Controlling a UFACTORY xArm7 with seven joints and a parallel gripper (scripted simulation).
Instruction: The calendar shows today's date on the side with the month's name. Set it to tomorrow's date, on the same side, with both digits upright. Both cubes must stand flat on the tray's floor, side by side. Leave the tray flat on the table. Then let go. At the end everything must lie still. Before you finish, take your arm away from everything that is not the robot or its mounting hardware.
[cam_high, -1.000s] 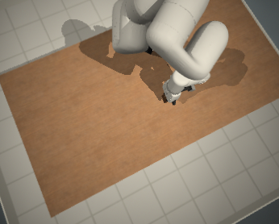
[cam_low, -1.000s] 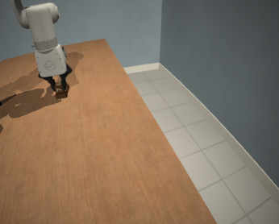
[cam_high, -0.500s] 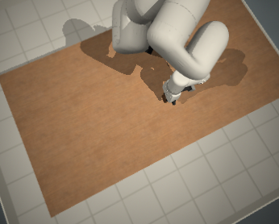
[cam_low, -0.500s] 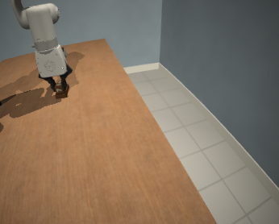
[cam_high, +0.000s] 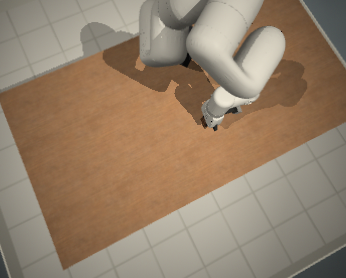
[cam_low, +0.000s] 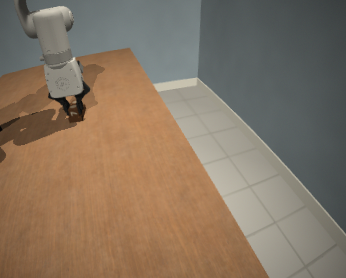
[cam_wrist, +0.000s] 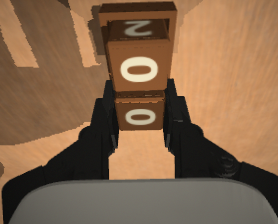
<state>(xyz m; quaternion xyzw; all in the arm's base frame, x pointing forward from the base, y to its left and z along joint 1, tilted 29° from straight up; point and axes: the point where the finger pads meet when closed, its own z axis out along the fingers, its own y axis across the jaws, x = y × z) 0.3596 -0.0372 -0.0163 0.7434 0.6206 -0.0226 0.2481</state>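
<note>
In the wrist view my gripper (cam_wrist: 140, 94) is shut on a brown wooden digit cube (cam_wrist: 139, 116) whose upper face shows a white 0. A second cube (cam_wrist: 140, 67), touching it on the far side, also shows a 0. Beyond that, a darker face with a 2 (cam_wrist: 138, 28) sits inside the brown tray frame (cam_wrist: 137, 10); I cannot tell whether that face belongs to the second cube. In the top view the gripper (cam_high: 210, 122) is low over the table, and the arm hides the calendar. In the exterior view the gripper (cam_low: 75, 106) stands over a small brown block (cam_low: 76, 116).
The wooden table (cam_high: 150, 150) stands on a tiled floor, with its right edge (cam_low: 200, 165) running beside grey walls. The arm's large white links (cam_high: 220, 45) overhang the far part of the table and cast shadows there.
</note>
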